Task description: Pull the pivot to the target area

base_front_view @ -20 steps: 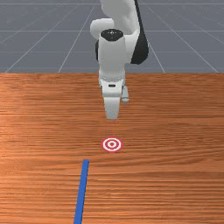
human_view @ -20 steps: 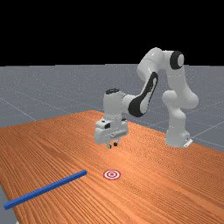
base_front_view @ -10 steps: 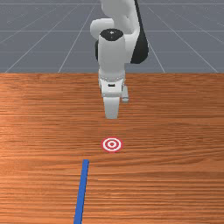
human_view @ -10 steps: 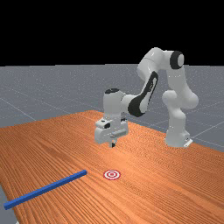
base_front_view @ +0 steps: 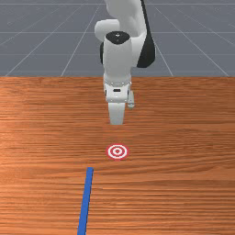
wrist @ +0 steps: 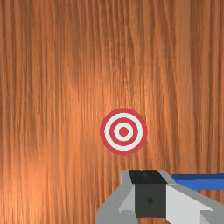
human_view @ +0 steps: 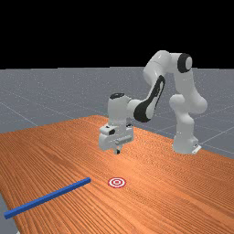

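My gripper (human_view: 118, 151) hangs in the air above the table in the far view, shut with nothing held. In the wrist view the gripper (wrist: 148, 179) has its dark fingertips together. A long blue bar (base_front_view: 86, 202) lies flat at the front view's lower left, one end toward the target; the bar (human_view: 48, 197) is clear of my hand in the far view. The red-and-white ringed target (base_front_view: 117, 151) is flat on the wood, beyond the bar's near-arm end and to its right in the front view. Part of the bar (wrist: 201, 182) shows beside the fingers in the wrist view.
The orange-brown table (human_view: 160, 196) extends around the bar and target. In the far view, the bar's outer end lies close to the table's left edge, and the arm's base (human_view: 184, 144) stands at the right.
The fingers stood apart one second ago and are now together. The hand has barely moved; the bar and target stay in place.
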You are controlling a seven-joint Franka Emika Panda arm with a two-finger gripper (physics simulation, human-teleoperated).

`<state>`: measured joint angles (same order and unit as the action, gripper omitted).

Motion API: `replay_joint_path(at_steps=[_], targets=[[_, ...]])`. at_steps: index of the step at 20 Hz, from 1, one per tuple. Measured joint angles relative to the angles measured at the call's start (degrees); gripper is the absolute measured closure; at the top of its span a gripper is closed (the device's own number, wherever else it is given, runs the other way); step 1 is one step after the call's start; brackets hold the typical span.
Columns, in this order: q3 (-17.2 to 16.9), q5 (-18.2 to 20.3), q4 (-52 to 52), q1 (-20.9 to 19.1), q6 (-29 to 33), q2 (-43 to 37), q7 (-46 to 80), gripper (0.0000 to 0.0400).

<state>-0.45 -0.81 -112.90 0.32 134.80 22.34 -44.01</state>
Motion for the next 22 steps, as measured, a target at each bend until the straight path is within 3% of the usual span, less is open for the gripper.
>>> replay_joint_path(at_steps=[8, 15, 16, 19, 20, 21, 22], targets=[[-0.3, -0.6, -0.1, 0.3, 0.2, 0.1, 0.6, 0.04], [0.5, 1.3, -0.3, -0.6, 0.5, 0.0, -1.2, 0.04], [-0.6, -1.3, -0.2, 0.6, 0.4, 0.0, 1.2, 0.04], [-0.9, -2.3, -0.2, 1.1, 0.2, -0.1, 2.1, 0.04], [-0.6, 0.2, -0.2, 0.7, 0.1, -0.2, 3.8, 0.04], [-0.1, -0.2, -3.1, 0.2, 5.4, -1.5, 0.6, 0.04], [-0.1, -0.2, -3.3, 0.2, 5.7, -1.7, 0.6, 0.04]])
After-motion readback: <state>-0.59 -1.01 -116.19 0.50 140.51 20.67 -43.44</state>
